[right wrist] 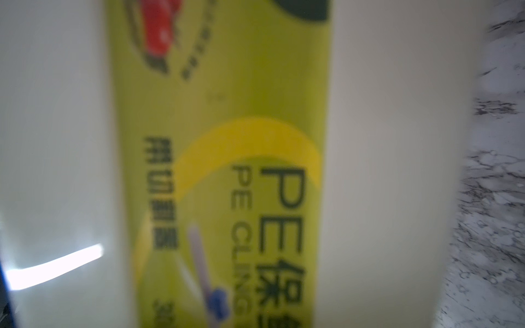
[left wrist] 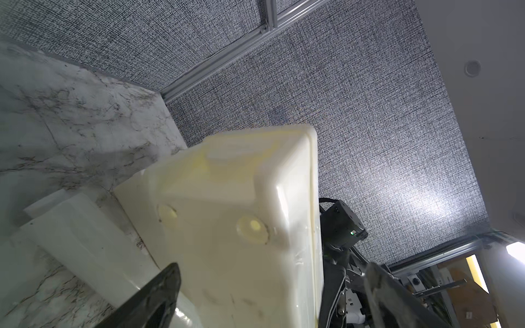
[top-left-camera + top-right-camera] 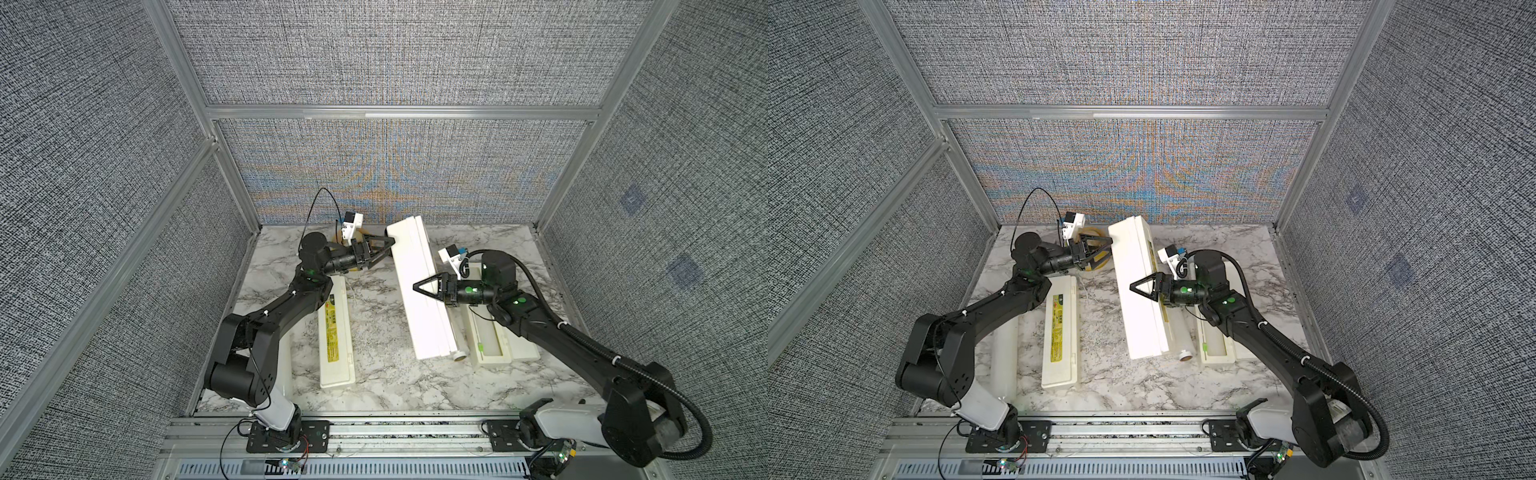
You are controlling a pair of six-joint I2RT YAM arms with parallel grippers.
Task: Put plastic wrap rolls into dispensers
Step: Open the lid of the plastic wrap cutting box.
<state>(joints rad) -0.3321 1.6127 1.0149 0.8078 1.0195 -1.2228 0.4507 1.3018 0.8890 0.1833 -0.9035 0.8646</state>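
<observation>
Above the marbled white-and-grey surface [image 3: 386, 374], the middle long cream-white plastic dispenser box [image 3: 427, 332] is held in the air on its long side. Its lid is turned towards the right arm, and the yellow-green label strip [image 1: 227, 170] fills the right wrist view, blurred and very close.

The left pincer [image 3: 392, 242] is placed at the far end of this box with its jaws spread wide. In the left wrist view the end of the box is framed between the black fingers [image 2: 162, 292], with a clear gap on one side, so nothing is gripped.

The right pincer [image 3: 415, 286] is laid against the middle of the box. Whether it is clamped on the box or merely spread against it cannot be told.

A translucent-white plastic wrap roll [image 3: 458, 347] with a brown core end lies on the surface just beside the raised box, between it and an open cream-white dispenser [image 3: 494, 359] fitted with a small green clip [image 3: 479, 345]. A closed labelled dispenser [image 3: 336, 340] lies further left. Beyond it a second roll [image 3: 1005, 353] is partly hidden under the left arm.
</observation>
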